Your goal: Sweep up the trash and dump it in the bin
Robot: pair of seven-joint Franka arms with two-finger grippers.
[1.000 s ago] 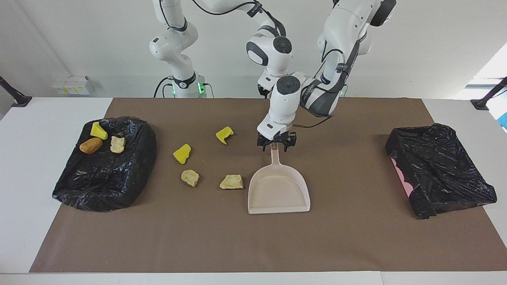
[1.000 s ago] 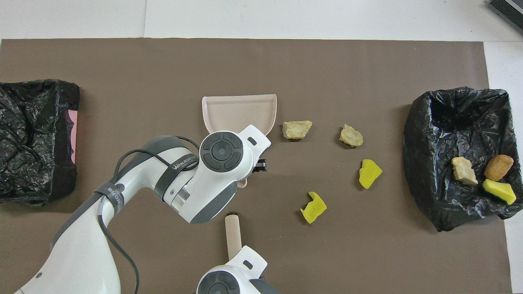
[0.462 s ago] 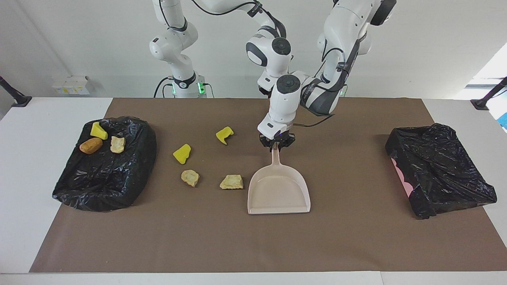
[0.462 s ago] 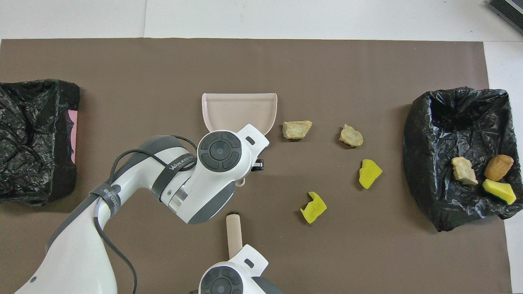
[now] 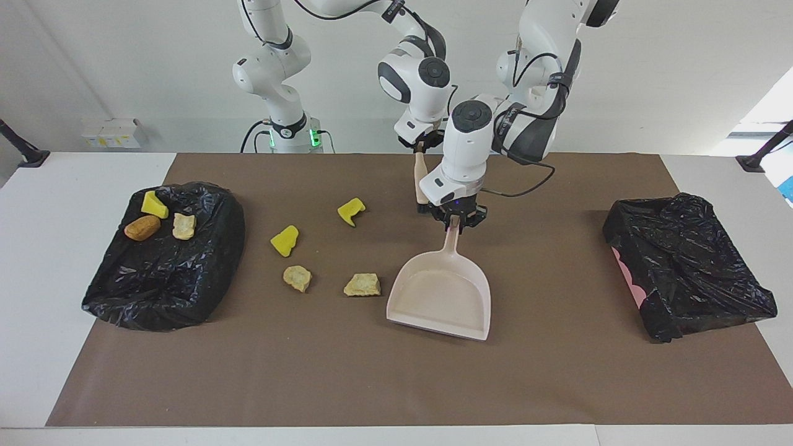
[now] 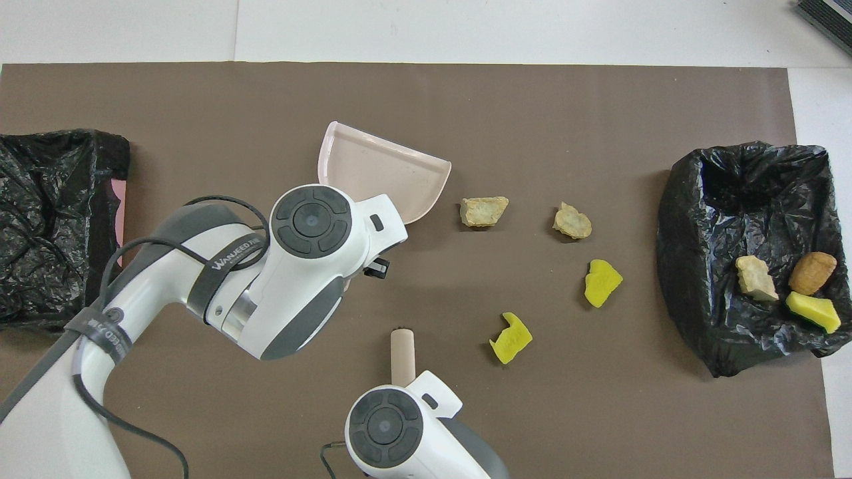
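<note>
Two tools are at work here, both clamped. The left tool (image 5: 459, 222) has its fingertips pressed together on the end of the dustpan (image 5: 441, 296) handle, and the pan sits slewed on the brown mat (image 5: 557, 371), its open lip turned partly toward the right arm's end of the tabletop. The right tool (image 5: 422, 147) hangs over the mat's edge nearest the robots, closed on the top of a slim tan brush handle (image 5: 420, 184) that points down beside the left wrist; its bristle end is hidden, so I cannot tell whether it touches the mat.

Seven pieces of trash show. Four lie loose on the mat toward the right arm's end: a tan lump (image 5: 362, 284) just beside the pan's side wall, another tan lump (image 5: 297, 277) next to it, a yellow foam chunk (image 5: 285, 240) a little nearer the robots, and a notched yellow chunk (image 5: 351, 210) nearest them. Three more, one yellow, one orange-brown and one tan, already rest in the black-lined bin (image 5: 204, 297) at the right arm's end. A second black-lined bin (image 5: 694, 279) sits at the left arm's end.

Foam pieces look light and springy, likely to bounce or skid ahead of a brush; the stone-like lumps look stiff, rough and irregular, so they should tumble rather than slide. None suits pinching; pushing low against their sides seems best. The pan looks thin, rigid plastic, and held far out on its handle it may twist, so the lip needs pressing flat.
</note>
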